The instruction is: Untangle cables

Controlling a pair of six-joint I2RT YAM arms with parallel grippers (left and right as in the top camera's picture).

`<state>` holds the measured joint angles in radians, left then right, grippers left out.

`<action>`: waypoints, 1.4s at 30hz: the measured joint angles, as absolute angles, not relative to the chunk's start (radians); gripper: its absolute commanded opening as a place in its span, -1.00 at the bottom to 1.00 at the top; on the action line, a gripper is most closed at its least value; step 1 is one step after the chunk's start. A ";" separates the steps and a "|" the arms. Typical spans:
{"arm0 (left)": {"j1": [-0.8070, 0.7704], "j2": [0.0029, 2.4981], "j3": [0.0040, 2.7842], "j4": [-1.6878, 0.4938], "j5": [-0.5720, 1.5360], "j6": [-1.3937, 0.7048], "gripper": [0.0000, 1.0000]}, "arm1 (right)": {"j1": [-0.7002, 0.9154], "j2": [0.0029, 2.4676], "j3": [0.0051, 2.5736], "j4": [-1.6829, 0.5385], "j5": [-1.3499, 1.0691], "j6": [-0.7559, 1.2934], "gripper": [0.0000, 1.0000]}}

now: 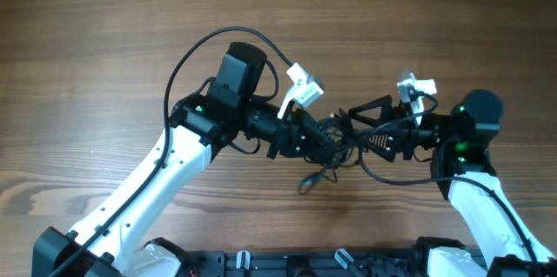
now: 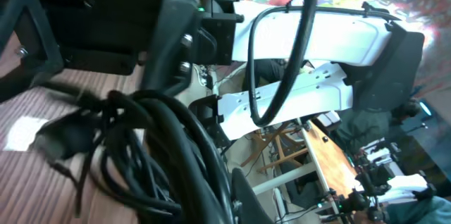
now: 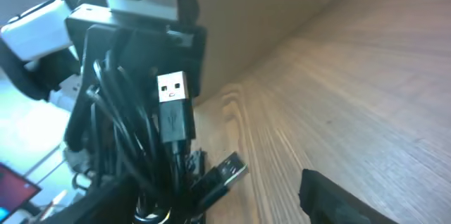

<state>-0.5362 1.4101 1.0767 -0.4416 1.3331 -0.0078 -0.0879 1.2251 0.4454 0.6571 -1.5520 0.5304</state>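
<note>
Surface: brown wooden table (image 1: 104,33), grain running side to side; both arms meet over its middle
Left arm: white-shelled left arm (image 1: 148,181) reaches in from the lower left corner; thick black wire (image 1: 187,59) arches over its wrist
Left claw: black left claw (image 1: 322,140) pressed together, pinching the left edge of the knot
Cables: tangled bundle of thin black cables (image 1: 339,148) sits between the two claws; loose cable end (image 1: 309,181) trails toward the near edge
Plugs: right wrist view; silver USB plug (image 3: 173,86) points up; second silver plug (image 3: 227,168) lies lower, slanted right
Right claw: black right claw (image 1: 372,126) spread, one finger either side of the bundle's right edge; contact with the cords cannot be told
</note>
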 measured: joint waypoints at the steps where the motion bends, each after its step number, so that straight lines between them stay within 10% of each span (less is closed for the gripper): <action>1: -0.529 1.410 1.077 -0.442 1.332 -0.008 -0.92 | -0.083 1.225 0.445 0.657 -1.559 0.529 0.52; 6: -0.473 1.410 1.077 -0.442 1.329 -0.008 -0.92 | -0.083 1.225 0.446 0.659 -1.559 0.534 -0.24; 12: -0.446 1.410 1.077 -0.434 1.318 -0.008 -0.92 | -0.083 1.225 0.445 0.660 -1.559 0.569 0.36; 23: -0.485 1.410 1.077 -0.403 1.334 -0.008 -0.92 | -0.030 1.225 0.446 0.659 -1.500 0.579 0.39; 29: -0.513 1.410 1.077 -0.358 1.328 -0.028 -0.89 | 0.039 1.225 0.446 0.661 -1.424 0.589 -0.48; 31: -0.526 1.411 1.077 -0.358 1.313 -0.030 -0.76 | 0.039 1.225 0.446 0.661 -1.399 0.613 -0.91; 36: -0.532 1.412 1.076 -0.356 1.302 -0.039 -0.01 | 0.041 1.225 0.446 0.659 -1.340 0.664 -0.91; 42: -0.520 1.412 1.076 -0.357 1.135 -0.220 0.07 | 0.006 1.225 0.446 0.657 -1.301 0.768 -0.91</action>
<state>-0.5198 1.4117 1.0763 -0.3573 1.1347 -0.2195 0.0059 1.2251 0.4458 0.6567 -1.3010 0.7685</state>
